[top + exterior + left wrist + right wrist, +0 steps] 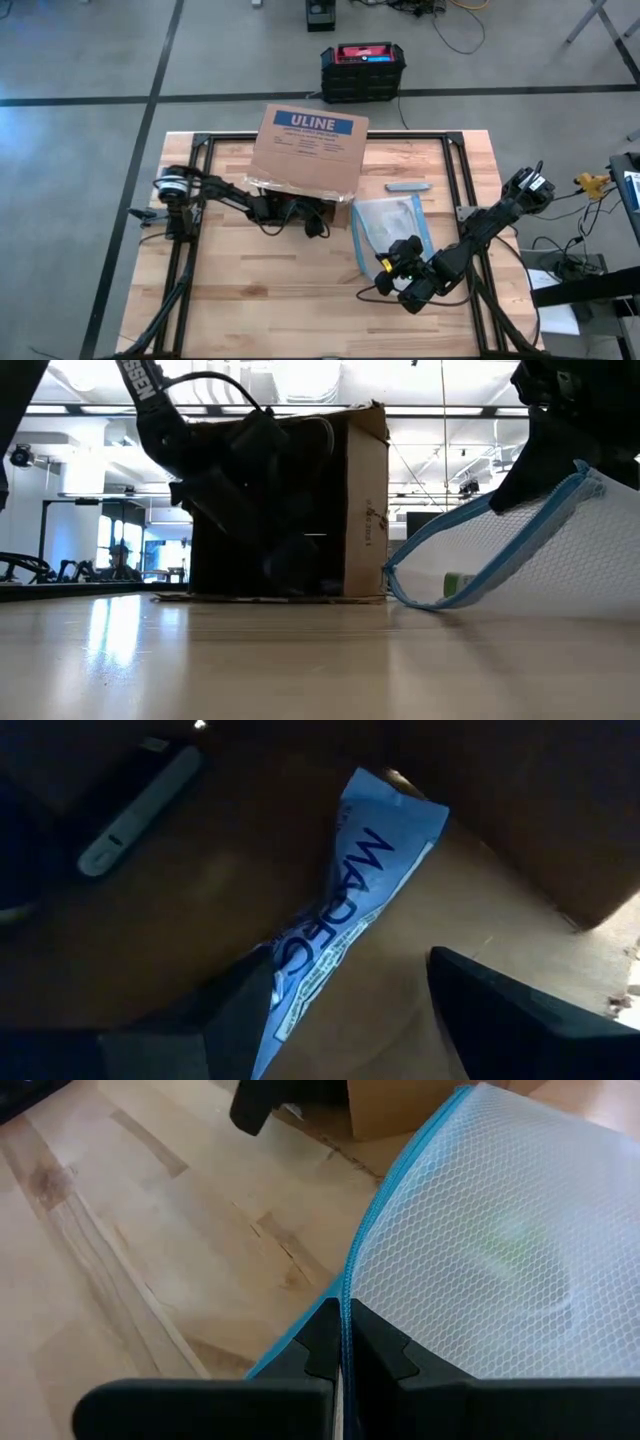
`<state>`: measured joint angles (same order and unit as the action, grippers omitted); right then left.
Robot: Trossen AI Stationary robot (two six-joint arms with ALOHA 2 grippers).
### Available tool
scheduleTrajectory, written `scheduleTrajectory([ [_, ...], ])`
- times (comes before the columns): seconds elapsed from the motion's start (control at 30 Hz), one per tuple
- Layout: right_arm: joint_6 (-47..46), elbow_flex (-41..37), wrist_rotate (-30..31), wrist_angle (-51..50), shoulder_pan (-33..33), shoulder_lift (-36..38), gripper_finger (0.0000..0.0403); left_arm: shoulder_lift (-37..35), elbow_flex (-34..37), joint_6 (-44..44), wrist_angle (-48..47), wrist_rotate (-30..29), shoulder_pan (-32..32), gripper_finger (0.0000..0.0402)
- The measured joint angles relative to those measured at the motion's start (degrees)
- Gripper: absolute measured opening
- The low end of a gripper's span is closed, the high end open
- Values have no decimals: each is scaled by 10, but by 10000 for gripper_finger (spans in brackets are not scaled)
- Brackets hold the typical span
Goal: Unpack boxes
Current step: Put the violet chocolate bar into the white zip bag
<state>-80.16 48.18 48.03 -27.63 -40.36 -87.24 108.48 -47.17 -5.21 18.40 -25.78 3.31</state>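
From above, the left end effector was hidden under the box flap. Ahead of its fingers, the blue packet's small print was unreadable, and a pale object stayed unidentifiable in darkness.

Two dark, near-black jointed arms — black cables looped along each. Left arm has a round silver-faced joint; right arm carries yellow markings near its wrist.

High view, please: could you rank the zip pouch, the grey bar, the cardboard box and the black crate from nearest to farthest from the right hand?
From the right hand:
1. Zip pouch, pinched at its edge.
2. Grey bar, beyond the pouch.
3. Cardboard box, at the table's far edge.
4. Black crate, on the floor behind.
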Motion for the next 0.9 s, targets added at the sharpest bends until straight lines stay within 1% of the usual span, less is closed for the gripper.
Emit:
scheduleTrajectory([
  [0.2, -4, 0, 0, 2, 0, 0, 0, 10, -2, -37, -1, 39, -4, 236],
  [0.33, -2, 0, -3, 5, 0, 0, 0, -11, -1, -50, -30, 72, -28, 211],
  [0.43, 2, 0, -7, 8, 0, 0, 0, -37, 1, -58, -71, 82, -47, 192],
  [0.57, 13, 0, -16, 10, 0, 0, 0, -70, 2, -60, -116, 83, -75, 173],
  [0.7, 19, 0, -17, 10, 0, 0, 0, -90, 2, -53, -119, 77, -94, 163],
  [0.83, 21, 0, -19, 12, 0, 0, 0, -90, 2, -32, -119, 71, -100, 166],
  [0.9, 21, 0, -19, 15, 0, 0, 0, -87, 2, -24, -113, 55, -100, 173],
])
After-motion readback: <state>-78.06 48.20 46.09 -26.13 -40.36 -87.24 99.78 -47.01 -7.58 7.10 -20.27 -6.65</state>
